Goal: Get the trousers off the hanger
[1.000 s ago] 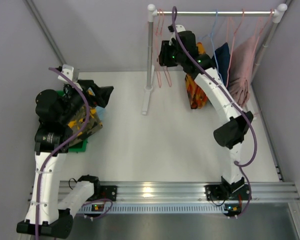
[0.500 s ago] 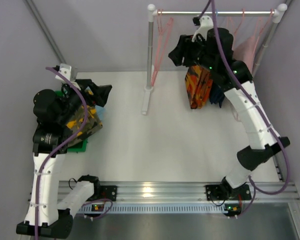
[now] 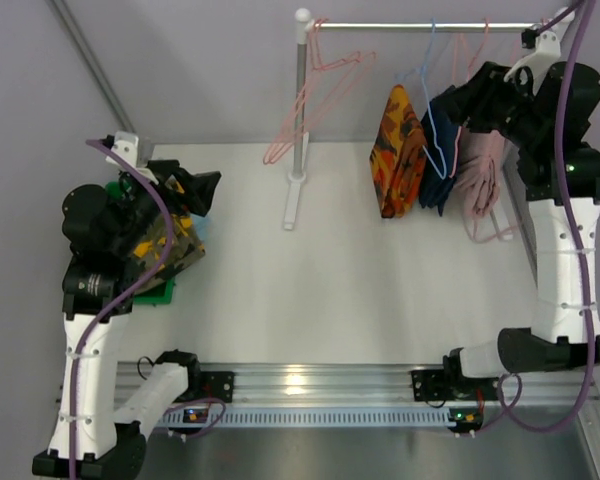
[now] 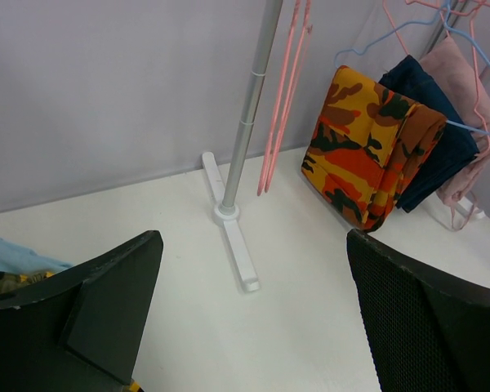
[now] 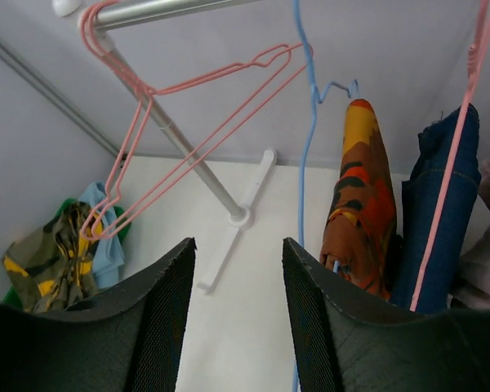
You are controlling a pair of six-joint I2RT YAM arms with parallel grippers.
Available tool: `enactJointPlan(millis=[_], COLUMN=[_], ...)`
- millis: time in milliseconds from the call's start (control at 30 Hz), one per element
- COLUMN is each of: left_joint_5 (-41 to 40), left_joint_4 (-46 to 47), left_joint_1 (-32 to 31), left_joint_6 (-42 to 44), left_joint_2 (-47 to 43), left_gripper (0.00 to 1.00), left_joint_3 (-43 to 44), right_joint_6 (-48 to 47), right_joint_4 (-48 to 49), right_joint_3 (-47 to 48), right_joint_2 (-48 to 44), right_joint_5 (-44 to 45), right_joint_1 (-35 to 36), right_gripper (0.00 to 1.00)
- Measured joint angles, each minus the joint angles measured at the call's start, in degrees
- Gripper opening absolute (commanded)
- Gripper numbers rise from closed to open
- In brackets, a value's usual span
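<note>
The yellow, black-blotched trousers [image 3: 168, 246] lie crumpled at the table's left edge under my left arm, with the light blue trousers [image 3: 200, 226] beside them. Both also show in the right wrist view, yellow [image 5: 45, 265] and blue [image 5: 106, 245], and the blue [image 4: 12, 251] in the left wrist view. My left gripper [image 3: 198, 190] is open and empty high above that pile [image 4: 253, 327]. My right gripper [image 3: 458, 103] is open and empty, raised at the right end of the rail and facing left along it [image 5: 238, 327]. Empty pink hangers [image 3: 315, 105] swing at the rail's left end.
The rack's rail [image 3: 420, 25], pole [image 3: 300, 110] and foot [image 3: 293, 205] stand at the back. An orange-red patterned pair [image 3: 398, 150] on a blue hanger [image 5: 305, 163], a navy pair [image 3: 442, 150] and a pink cloth [image 3: 485, 180] hang there. A green thing [image 3: 156, 292] lies under the pile.
My right arm has swung from the rack's left part up to its right end, empty. The pink hangers now swing out to the left. My left arm has barely moved.
</note>
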Motion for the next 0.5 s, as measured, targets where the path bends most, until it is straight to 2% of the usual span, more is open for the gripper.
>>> enactJointPlan(millis=[133, 300, 500], left_joint_5=[-0.4, -0.9, -1.6], left_joint_4=[-0.3, -0.5, -0.8], left_joint_1=[0.0, 0.0, 0.0], left_joint_6=[0.1, 0.0, 0.0], left_joint_2=[-0.4, -1.1, -2.1], left_gripper=[0.99, 0.99, 0.99], left_joint_3=[0.0, -0.3, -0.9], right_joint_6=[3.0, 9.0, 11.3], right_joint_4=[-0.4, 0.4, 1.0], right_joint_3=[2.6, 0.0, -0.3], right_joint_2=[4.3, 7.8, 13.1], right_joint_5=[-7.6, -17.8, -21.8], right_joint_1=[-5.3, -7.4, -7.5], right_gripper=[0.47, 0.48, 0.50])
